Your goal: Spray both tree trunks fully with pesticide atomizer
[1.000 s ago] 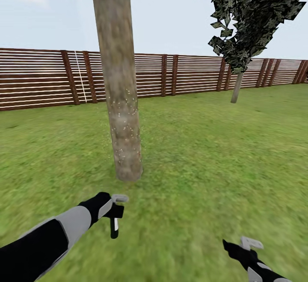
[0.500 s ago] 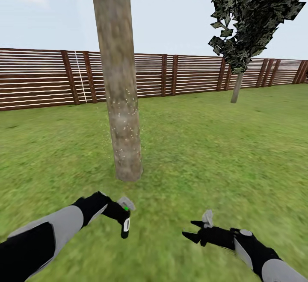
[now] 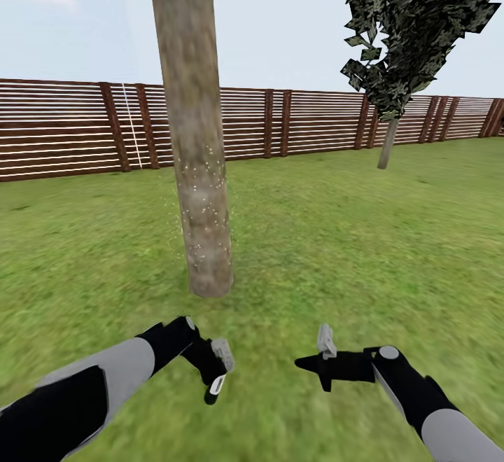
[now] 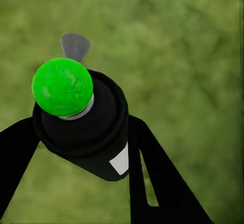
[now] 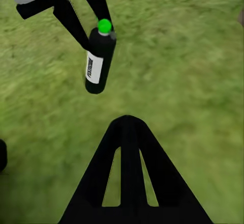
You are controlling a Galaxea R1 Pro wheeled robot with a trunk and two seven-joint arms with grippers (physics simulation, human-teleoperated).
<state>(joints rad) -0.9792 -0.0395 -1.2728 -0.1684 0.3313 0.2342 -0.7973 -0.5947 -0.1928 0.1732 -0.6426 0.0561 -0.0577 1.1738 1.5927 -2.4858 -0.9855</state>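
Above grass, atomizer between left end effector fingers

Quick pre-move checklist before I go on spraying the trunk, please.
1. Pesticide atomizer gripped by left gripper: ok, jaws closed on its body.
2. Nozzle aimed at tree trunk: not ok, the bottle hangs tilted toward the grass.
3. Trunk fully covered: not ok, specks show on the lower part alone.
4. Right gripper free: ok, holds nothing.
5. Right gripper apart from atomizer: ok, a gap shows.
6. Second tree sprayed: cannot tell.
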